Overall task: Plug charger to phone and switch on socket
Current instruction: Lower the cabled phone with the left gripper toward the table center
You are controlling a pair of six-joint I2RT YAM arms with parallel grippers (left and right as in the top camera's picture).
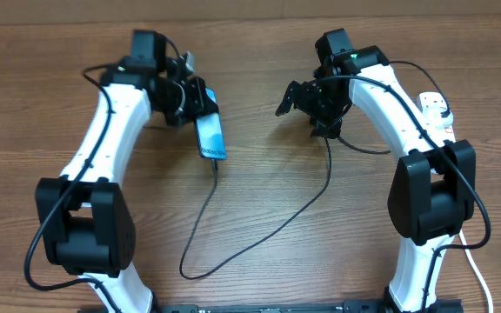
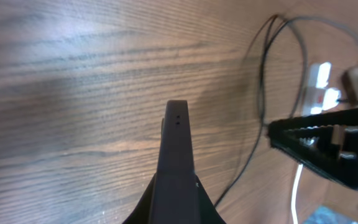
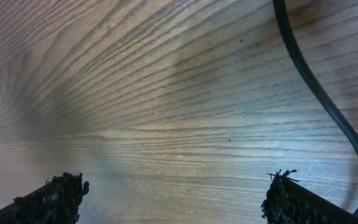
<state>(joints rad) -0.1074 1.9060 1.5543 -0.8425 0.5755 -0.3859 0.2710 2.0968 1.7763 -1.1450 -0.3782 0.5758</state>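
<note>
Left gripper [image 1: 195, 103], at 11 o'clock from the table [image 1: 259, 52] centre in the overhead view: jaws closed on the upper end of the phone [image 1: 211, 135]. The phone's blue screen faces up and its free end points toward 6 o'clock. In the left wrist view the phone [image 2: 178, 155] shows edge-on as a dark slab rising from between the closed fingers, with bare wood beyond it. Charger cable [image 1: 233, 252]: one end meets the lower end of the phone. The pictures do not show whether the connector is fully seated. From there the cable runs toward 7 o'clock, loops near the front edge of the table and climbs back toward 1 o'clock, where it passes under the right gripper [image 1: 303, 106]. Its plug end cannot be made out. Right gripper, at 1 o'clock: jaws spread wide and holding nothing. In the right wrist view the two fingertips [image 3: 58, 194] sit at opposite lower corners with only wood grain between them. The charger cable [image 3: 328, 109] curves down the right side of that view, just beside the right-hand fingertip, and contact cannot be confirmed. Power strip [image 1: 437, 109]: white, at 2 o'clock near the table's right edge, partly hidden behind the right arm and well apart from the phone. The state of its switches cannot be told. It also appears, blurred, in the left wrist view [image 2: 321, 84], behind the right gripper's toothed finger.
</note>
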